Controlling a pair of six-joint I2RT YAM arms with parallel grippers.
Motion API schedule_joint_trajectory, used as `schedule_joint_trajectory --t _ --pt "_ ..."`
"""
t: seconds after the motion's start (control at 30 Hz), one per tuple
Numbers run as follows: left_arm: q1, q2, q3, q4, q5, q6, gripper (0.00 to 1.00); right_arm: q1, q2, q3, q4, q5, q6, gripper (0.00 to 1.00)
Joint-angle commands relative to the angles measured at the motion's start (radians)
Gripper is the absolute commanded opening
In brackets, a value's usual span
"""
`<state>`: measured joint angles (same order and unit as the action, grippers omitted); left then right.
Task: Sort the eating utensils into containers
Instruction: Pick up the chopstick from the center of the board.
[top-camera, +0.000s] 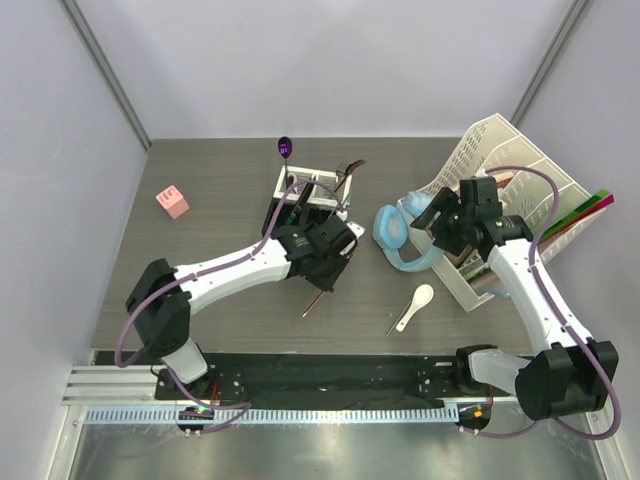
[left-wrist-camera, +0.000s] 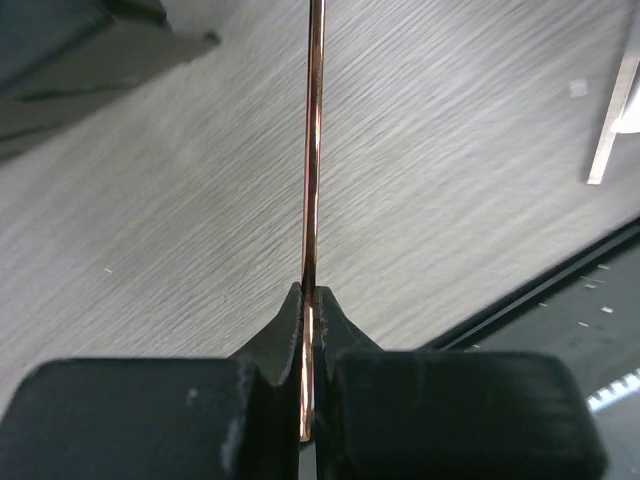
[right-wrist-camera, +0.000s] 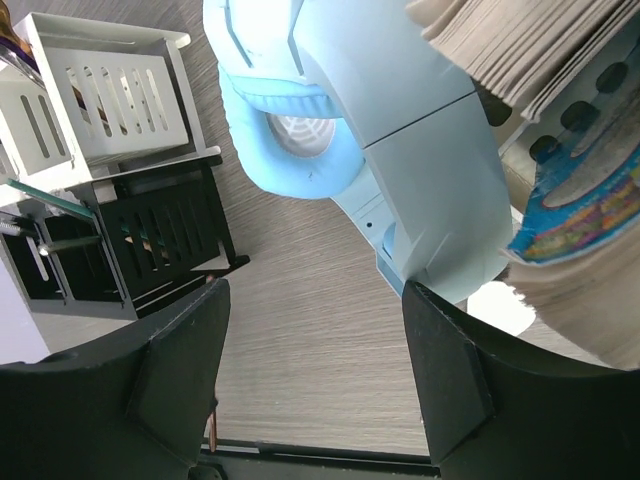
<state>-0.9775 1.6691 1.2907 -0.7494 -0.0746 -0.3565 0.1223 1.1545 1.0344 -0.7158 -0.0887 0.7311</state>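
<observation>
My left gripper (top-camera: 326, 262) is shut on a slim copper utensil (left-wrist-camera: 313, 150), seen edge on in the left wrist view and running straight up from the jaws (left-wrist-camera: 310, 300). From above, its copper end (top-camera: 311, 306) points down toward the table's near edge. The black and white caddy (top-camera: 305, 193) stands just behind that gripper, with a purple spoon (top-camera: 285, 147) sticking up from it. A white soup spoon (top-camera: 416, 304) lies on the table beside a thin dark piece (top-camera: 392, 323). My right gripper (right-wrist-camera: 315, 340) is open over the edge of the big white slotted rack, by the blue headphones.
Light blue headphones (top-camera: 404, 236) lie between the caddy and the big white slotted rack (top-camera: 510, 185), close under my right gripper. In the right wrist view the headphones (right-wrist-camera: 350, 110) fill the top. A pink block (top-camera: 172, 202) sits at the left. A black strip (top-camera: 330, 375) borders the near edge.
</observation>
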Motion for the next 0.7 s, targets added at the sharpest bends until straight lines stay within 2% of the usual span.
schedule_joint_trajectory --t 0.0,0.2,0.4,0.67 --pt "0.002 -0.036 0.048 0.025 0.052 0.053 0.00 -0.003 0.034 0.044 0.076 -0.017 0.027 0.75" --pt "0.002 -0.035 0.056 0.057 0.103 0.053 0.00 -0.003 0.027 0.041 0.085 -0.013 0.036 0.75" --pt "0.016 -0.104 0.117 0.113 0.044 0.096 0.00 -0.003 0.002 0.053 0.105 -0.037 0.047 0.75" --pt "0.157 -0.160 0.190 0.182 -0.011 0.131 0.00 -0.003 -0.056 0.066 0.157 -0.095 0.089 0.75"
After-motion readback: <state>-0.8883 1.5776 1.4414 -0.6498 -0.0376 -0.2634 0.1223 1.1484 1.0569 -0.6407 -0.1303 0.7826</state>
